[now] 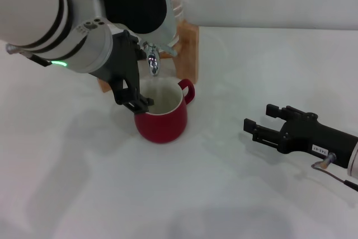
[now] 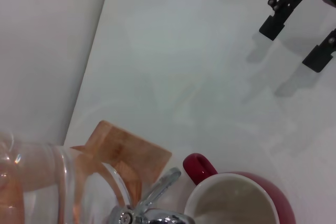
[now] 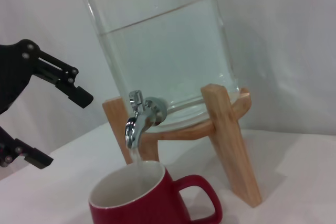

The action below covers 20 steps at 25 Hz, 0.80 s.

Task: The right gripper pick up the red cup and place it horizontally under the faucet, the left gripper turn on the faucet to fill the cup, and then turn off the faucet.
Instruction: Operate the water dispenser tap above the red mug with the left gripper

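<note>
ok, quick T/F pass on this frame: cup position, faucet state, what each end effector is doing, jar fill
1. The cup stands upright under the faucet. True.
2. The right end effector is gripping the cup. False: it is held open above the table, apart from the cup.
3. Water is running from the faucet into the cup. True, a thin stream shows in the right wrist view.
4. The left end effector is parked far from the jar. False: it is open right beside the faucet and cup.
5. The jar is empty. False: it holds water, well up its wall.
</note>
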{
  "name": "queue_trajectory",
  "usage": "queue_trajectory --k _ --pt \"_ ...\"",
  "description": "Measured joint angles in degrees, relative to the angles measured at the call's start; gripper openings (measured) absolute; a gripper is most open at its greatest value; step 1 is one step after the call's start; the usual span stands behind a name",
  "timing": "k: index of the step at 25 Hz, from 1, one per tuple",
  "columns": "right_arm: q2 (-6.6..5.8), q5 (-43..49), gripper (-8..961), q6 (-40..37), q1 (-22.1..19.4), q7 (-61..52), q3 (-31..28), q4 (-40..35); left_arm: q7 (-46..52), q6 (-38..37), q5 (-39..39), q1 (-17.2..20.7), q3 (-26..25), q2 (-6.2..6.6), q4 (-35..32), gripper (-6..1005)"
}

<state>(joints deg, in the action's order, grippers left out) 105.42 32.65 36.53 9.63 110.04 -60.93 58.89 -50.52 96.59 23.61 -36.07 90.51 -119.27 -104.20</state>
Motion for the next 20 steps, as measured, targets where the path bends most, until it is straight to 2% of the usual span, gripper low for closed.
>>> queue_trajectory --k 20 --pt "0.04 0.14 768 0.07 -0.09 0.0 -0.06 -0.01 -0.2 -1.66 0.68 -2.61 -0.69 0.0 3.74 881"
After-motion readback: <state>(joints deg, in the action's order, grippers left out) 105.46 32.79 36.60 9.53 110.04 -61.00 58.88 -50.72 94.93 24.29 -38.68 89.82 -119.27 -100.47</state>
